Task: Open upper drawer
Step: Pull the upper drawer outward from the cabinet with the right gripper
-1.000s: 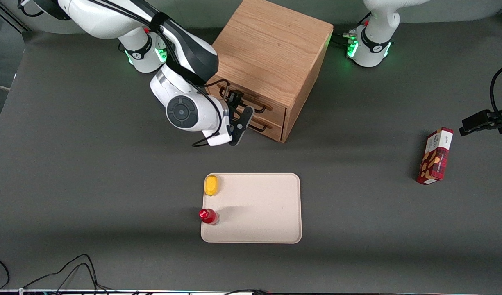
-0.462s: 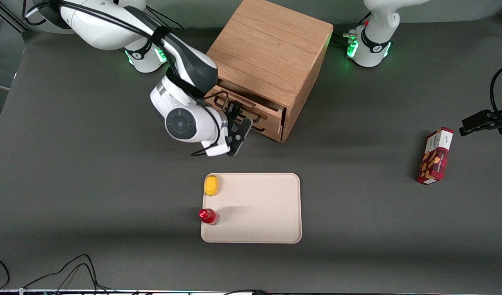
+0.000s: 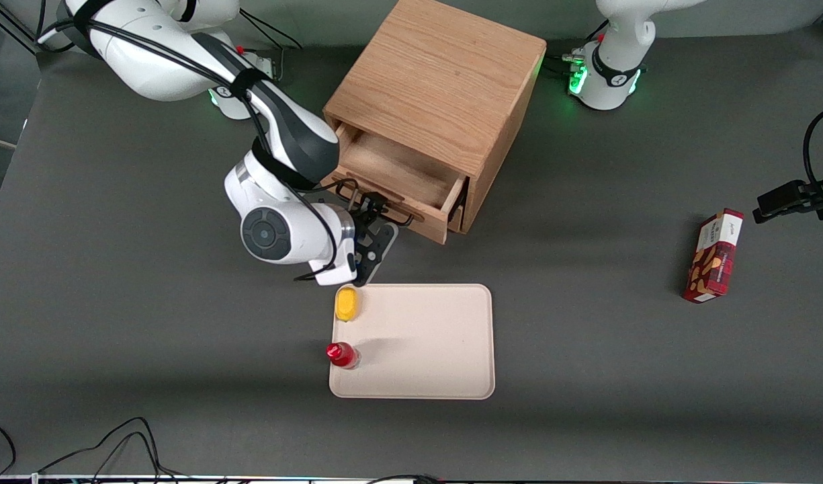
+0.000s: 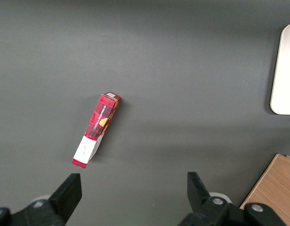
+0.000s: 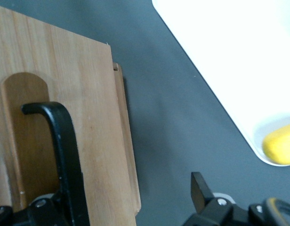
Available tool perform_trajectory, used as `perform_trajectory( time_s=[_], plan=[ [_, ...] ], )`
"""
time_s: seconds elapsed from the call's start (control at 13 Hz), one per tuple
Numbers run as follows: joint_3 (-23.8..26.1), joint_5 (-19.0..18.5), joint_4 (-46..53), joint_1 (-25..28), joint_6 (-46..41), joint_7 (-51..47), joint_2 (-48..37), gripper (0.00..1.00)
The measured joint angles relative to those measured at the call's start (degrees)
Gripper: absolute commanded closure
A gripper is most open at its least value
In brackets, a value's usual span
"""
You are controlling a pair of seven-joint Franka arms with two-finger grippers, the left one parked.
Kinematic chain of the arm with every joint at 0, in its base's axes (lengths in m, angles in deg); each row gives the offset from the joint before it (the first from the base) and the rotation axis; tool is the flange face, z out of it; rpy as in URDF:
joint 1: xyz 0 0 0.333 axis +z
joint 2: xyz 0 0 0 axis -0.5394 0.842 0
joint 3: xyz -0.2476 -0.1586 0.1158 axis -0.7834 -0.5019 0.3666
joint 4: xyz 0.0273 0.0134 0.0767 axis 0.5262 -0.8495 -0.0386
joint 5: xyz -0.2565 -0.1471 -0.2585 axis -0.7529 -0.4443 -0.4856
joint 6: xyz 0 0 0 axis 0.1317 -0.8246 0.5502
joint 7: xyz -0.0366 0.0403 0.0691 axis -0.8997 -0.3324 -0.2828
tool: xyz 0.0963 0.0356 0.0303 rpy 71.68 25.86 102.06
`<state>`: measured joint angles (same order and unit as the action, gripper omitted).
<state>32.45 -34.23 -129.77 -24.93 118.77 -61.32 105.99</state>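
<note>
The upper drawer (image 3: 396,168) of the oak cabinet (image 3: 445,74) stands pulled out toward the front camera, its light wood inside showing. Its black wire handle (image 3: 379,210) runs along the drawer front (image 5: 88,117). My right gripper (image 3: 374,225) is at that handle, open. One finger (image 5: 41,207) sits against the handle (image 5: 65,141), the other finger (image 5: 200,187) is apart over the dark table. The lower drawer is hidden under the upper one.
A beige tray (image 3: 451,336) lies nearer the front camera than the cabinet, close to the gripper, with a yellow object (image 3: 347,304) and a red bottle (image 3: 342,354) at its edge. A red box (image 3: 713,255) lies toward the parked arm's end.
The upper drawer went from shut to well pulled out. My gripper moved with the handle toward the front camera and the tray.
</note>
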Motion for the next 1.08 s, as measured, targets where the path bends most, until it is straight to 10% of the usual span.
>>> perform_trajectory(
  time_s=[1.08],
  plan=[
    [-7.0, -2.4, 19.7, 0.2, -9.8, 7.0, 8.5, 0.0]
  ],
)
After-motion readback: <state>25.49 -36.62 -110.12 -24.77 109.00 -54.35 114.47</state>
